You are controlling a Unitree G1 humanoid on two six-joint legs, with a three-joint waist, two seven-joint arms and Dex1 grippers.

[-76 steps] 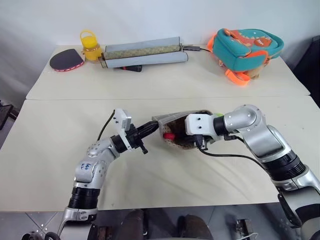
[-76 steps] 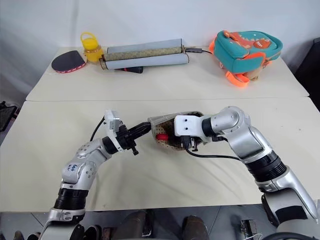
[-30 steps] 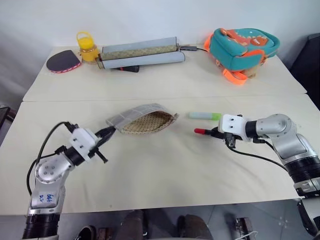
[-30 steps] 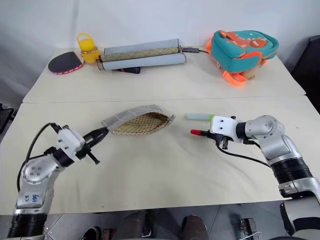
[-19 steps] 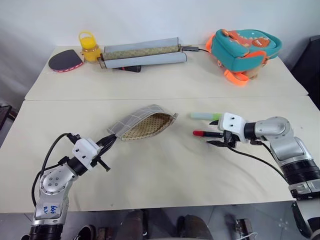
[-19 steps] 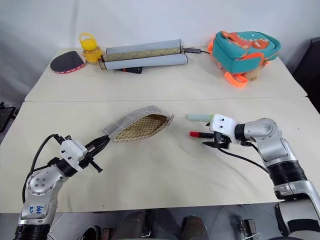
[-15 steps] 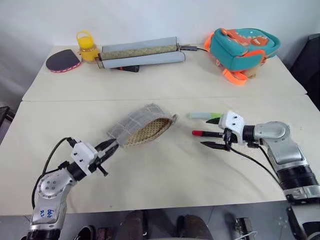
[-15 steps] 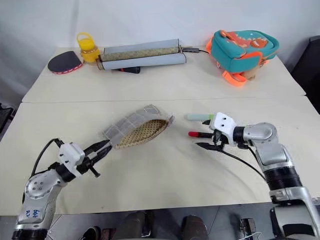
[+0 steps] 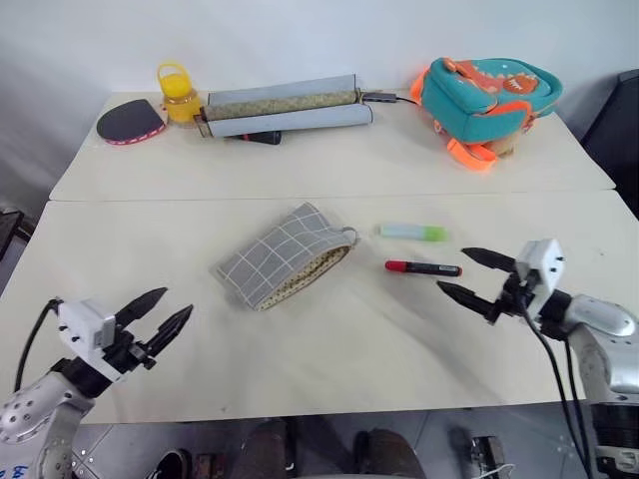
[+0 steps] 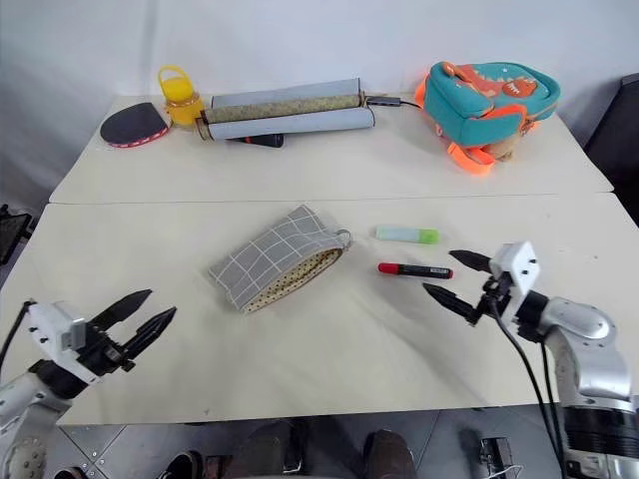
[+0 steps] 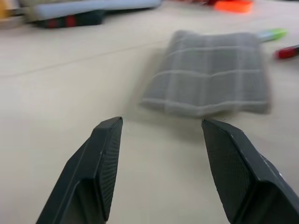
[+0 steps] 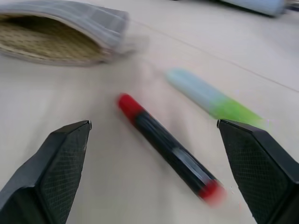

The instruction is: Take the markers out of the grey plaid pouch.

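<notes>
Both markers [image 9: 422, 267] on tabletop [image 9: 329, 349] beside pouch [image 9: 284, 256]; left tool [image 9: 155, 318] and right tool [image 9: 476, 278] agape, empty.

A red-and-black marker [image 12: 166, 147] and a mint-green marker [image 12: 210, 99] lie between the wide-spread fingers [image 12: 51, 175], pouch [image 12: 60, 32] beyond

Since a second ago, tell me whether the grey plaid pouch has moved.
Yes. The grey plaid pouch was held off the table by the left gripper; now it lies flat, released, left of the red marker.
</notes>
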